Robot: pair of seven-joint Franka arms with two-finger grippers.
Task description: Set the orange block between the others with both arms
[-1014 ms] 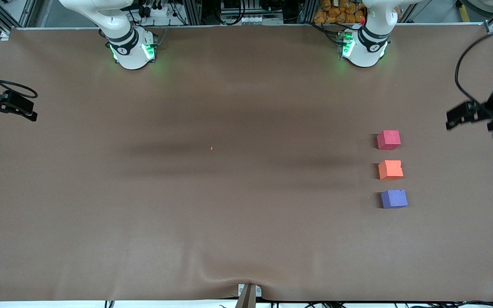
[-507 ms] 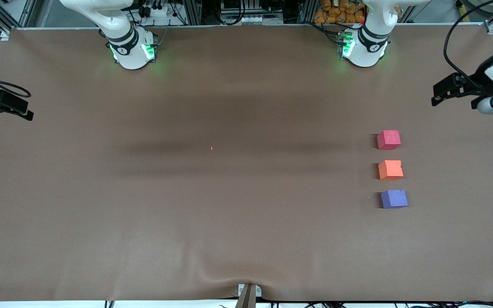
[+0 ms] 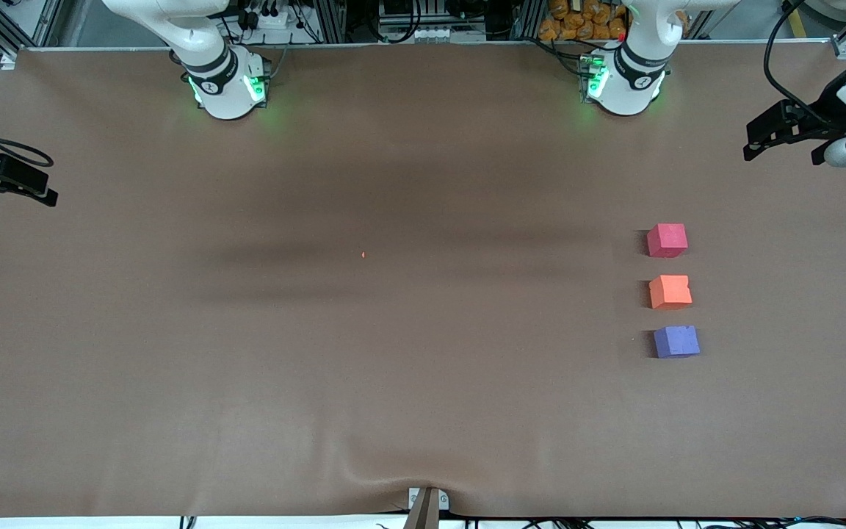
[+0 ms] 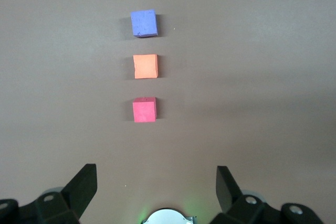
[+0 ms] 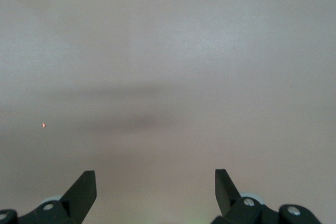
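Three foam cubes stand in a row on the brown table toward the left arm's end. The orange block (image 3: pixel 670 292) (image 4: pixel 145 66) sits in the middle. The pinkish-red cube (image 3: pixel 667 240) (image 4: pixel 144 110) is farther from the front camera and the purple cube (image 3: pixel 676 342) (image 4: pixel 144 23) is nearer to it. Small gaps separate them. My left gripper (image 3: pixel 749 149) (image 4: pixel 156 182) hangs open and empty over the table's edge at that end, well clear of the cubes. My right gripper (image 3: pixel 52 197) (image 5: pixel 156 182) is open and empty over the right arm's end of the table.
Both arm bases (image 3: pixel 228 84) (image 3: pixel 623 81) stand along the table edge farthest from the front camera. A tiny orange crumb (image 3: pixel 363 255) (image 5: pixel 44 125) lies near the table's middle. A metal bracket (image 3: pixel 427 503) and a wrinkle in the cover mark the edge nearest the front camera.
My left gripper has pulled up and away from the cubes toward the bases' side of the table. The right gripper drew slightly outward. The cubes have not moved.
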